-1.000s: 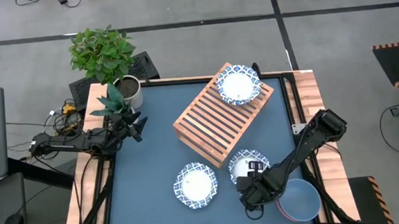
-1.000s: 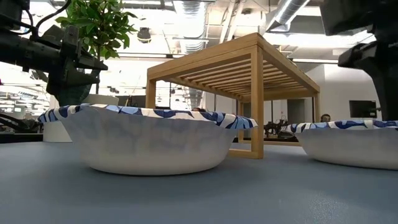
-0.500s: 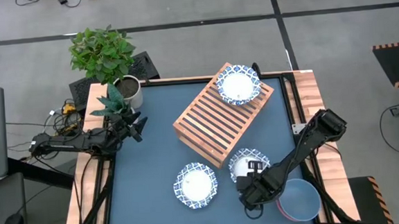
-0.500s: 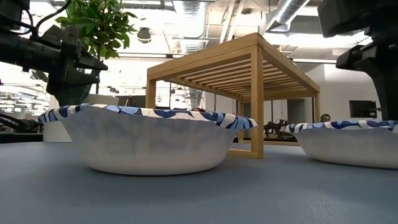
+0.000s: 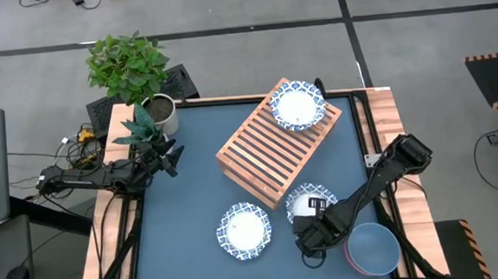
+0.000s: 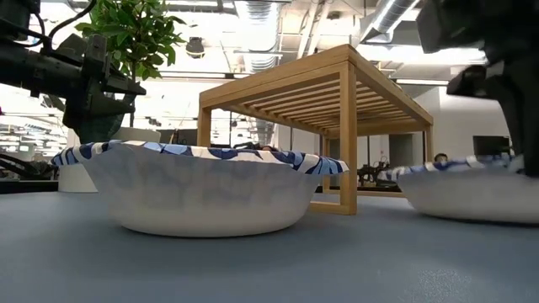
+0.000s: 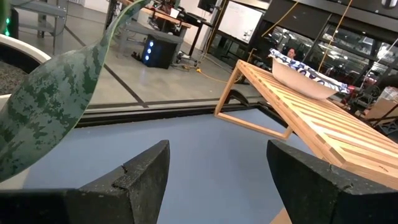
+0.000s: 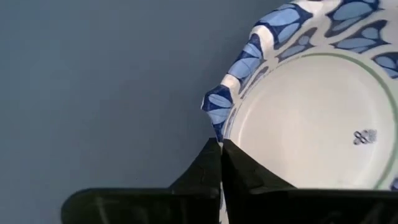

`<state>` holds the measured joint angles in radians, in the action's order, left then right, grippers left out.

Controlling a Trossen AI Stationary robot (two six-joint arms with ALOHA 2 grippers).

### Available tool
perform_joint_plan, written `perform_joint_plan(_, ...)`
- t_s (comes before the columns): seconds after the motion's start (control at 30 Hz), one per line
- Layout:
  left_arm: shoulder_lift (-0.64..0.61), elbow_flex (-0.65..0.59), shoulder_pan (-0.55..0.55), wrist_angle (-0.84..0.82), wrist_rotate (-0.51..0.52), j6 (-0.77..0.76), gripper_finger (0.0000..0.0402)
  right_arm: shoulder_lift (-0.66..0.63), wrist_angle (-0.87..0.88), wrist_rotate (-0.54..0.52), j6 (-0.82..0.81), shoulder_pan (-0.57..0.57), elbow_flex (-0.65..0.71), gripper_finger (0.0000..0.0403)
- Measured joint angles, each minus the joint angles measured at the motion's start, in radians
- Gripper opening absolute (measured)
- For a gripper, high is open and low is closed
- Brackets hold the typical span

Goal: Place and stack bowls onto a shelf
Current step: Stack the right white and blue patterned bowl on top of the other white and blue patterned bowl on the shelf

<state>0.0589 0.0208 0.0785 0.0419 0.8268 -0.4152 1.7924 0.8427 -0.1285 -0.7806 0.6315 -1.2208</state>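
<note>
Right, no readable writing anywhere, only a small blue mark printed inside the patterned bowl [image 8: 311, 118] that the right gripper [image 8: 221, 163] has pinched at the rim, fingers pressed together on the creased edge. That bowl sits on the blue worktop [image 5: 190, 169] near the front, just beside the plain blue bowl [image 5: 375, 247] at the right corner. A second patterned bowl [image 5: 244, 230] rests to its left, apart from it, filling the near part of the low view. A third patterned bowl [image 5: 298, 106] lies on the far end of the wooden shelf [image 5: 267, 151], which stands angled across the middle of the worktop.

Over on the left, the left gripper [image 7: 217, 180] waits above the worktop's left edge with fingers apart, a mottled leaf [image 7: 56, 106] close by it. A leafy potted plant [image 5: 132, 73] stands at the far left corner. Beyond the worktop: grey floor, ceiling ducts, desks and monitors.
</note>
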Motion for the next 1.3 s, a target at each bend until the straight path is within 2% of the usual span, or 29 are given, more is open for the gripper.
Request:
perform_joint_plan(0.17,0.000,0.000,0.000,0.000,0.000,0.000,0.0253,0.000,0.077,0.065,0.026,0.000,-0.101,0.0020)
perform_joint_plan(0.33,0.000,0.000,0.000,0.000,0.000,0.000,0.0253,-0.001,0.204,0.139,0.079,0.008,-0.259,0.0020)
perform_joint_plan(0.6,0.000,0.000,0.000,0.000,0.000,-0.009,0.0253,-0.121,0.389,0.138,0.111,0.015,-0.575,0.0020)
perform_joint_plan(0.67,0.000,0.000,0.000,0.000,0.000,-0.010,0.0253,-0.164,0.395,0.076,0.126,0.016,-0.650,0.0020)
perform_joint_plan(0.77,0.000,0.000,0.000,0.000,0.000,-0.012,0.0253,-0.232,0.398,-0.070,0.261,0.013,-0.744,0.0020)
perform_joint_plan(0.97,0.000,0.000,0.000,0.000,0.000,-0.008,0.0253,-0.354,0.431,-0.480,0.613,-0.029,-0.837,0.0020)
perform_joint_plan(1.1,0.000,0.000,0.000,0.000,0.000,0.001,0.0253,-0.417,0.450,-0.723,0.772,-0.132,-0.840,0.0020)
perform_joint_plan(1.2,0.000,0.000,0.000,0.000,0.000,0.002,0.0253,-0.436,0.470,-0.790,0.855,-0.248,-0.840,0.0020)
perform_joint_plan(1.3,0.000,0.000,0.000,0.000,0.000,0.003,0.0253,-0.435,0.510,-0.754,0.908,-0.384,-0.840,0.0020)
